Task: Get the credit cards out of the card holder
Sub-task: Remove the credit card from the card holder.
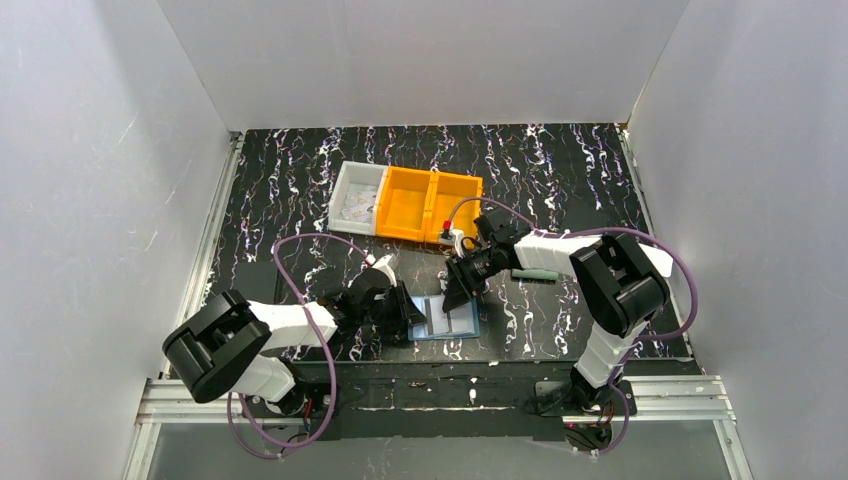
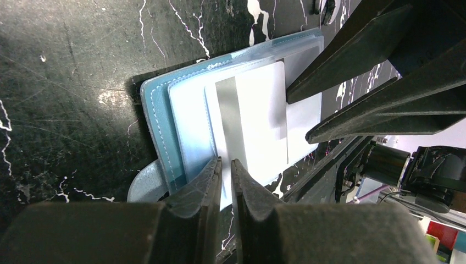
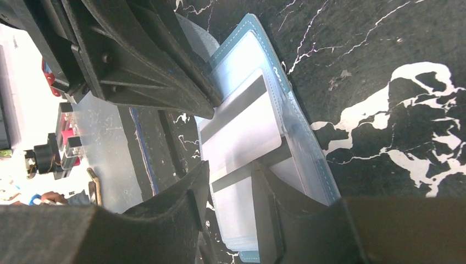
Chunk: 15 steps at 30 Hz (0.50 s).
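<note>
The blue card holder (image 1: pixel 448 321) lies open on the black marbled table, between the two grippers. In the left wrist view its light blue inside (image 2: pixel 159 126) shows clear pockets with pale credit cards (image 2: pixel 258 104) in them. My left gripper (image 2: pixel 226 165) is closed to a thin gap on the near edge of a credit card with a grey stripe. My right gripper (image 3: pixel 231 176) is open, its fingers (image 3: pixel 275 203) set down on the far half of the holder (image 3: pixel 308 148), over a second card (image 3: pixel 242 126).
Two orange bins (image 1: pixel 428 205) and a white bin (image 1: pixel 358 198) stand behind the holder. A pale green pouch (image 1: pixel 535 273) lies to the right of my right gripper. The holder's snap tab (image 2: pixel 144 184) sticks out beside my left fingers. White walls enclose the table.
</note>
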Motion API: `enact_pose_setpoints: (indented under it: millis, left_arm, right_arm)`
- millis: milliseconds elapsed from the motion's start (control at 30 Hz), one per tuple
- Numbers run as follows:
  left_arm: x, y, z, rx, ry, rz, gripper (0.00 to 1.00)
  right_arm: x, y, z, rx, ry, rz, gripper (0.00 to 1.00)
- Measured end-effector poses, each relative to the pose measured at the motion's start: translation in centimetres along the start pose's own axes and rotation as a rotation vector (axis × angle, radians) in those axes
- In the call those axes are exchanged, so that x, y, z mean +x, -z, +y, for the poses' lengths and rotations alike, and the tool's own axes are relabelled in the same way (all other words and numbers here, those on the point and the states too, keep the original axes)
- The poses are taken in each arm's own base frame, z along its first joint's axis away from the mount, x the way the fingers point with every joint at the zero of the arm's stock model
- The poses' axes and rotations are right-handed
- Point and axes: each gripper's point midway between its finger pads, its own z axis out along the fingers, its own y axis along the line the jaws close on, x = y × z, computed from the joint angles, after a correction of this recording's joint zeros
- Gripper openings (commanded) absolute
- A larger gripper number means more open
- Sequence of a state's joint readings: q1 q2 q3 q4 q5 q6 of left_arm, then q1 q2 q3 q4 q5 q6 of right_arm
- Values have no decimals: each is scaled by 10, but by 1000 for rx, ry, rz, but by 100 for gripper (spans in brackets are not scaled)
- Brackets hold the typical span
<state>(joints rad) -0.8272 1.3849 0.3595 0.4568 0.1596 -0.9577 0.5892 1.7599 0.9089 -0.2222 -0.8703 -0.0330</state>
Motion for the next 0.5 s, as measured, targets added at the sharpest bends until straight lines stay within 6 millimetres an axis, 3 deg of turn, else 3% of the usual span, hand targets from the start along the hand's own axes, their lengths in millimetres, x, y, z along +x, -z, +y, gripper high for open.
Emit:
enact_pose_setpoints:
  millis: [500]
  left_arm:
    - [0,-6,-2,17,20,3,4]
  right_arm:
    - [-4,5,-6,78,-102,-22,45]
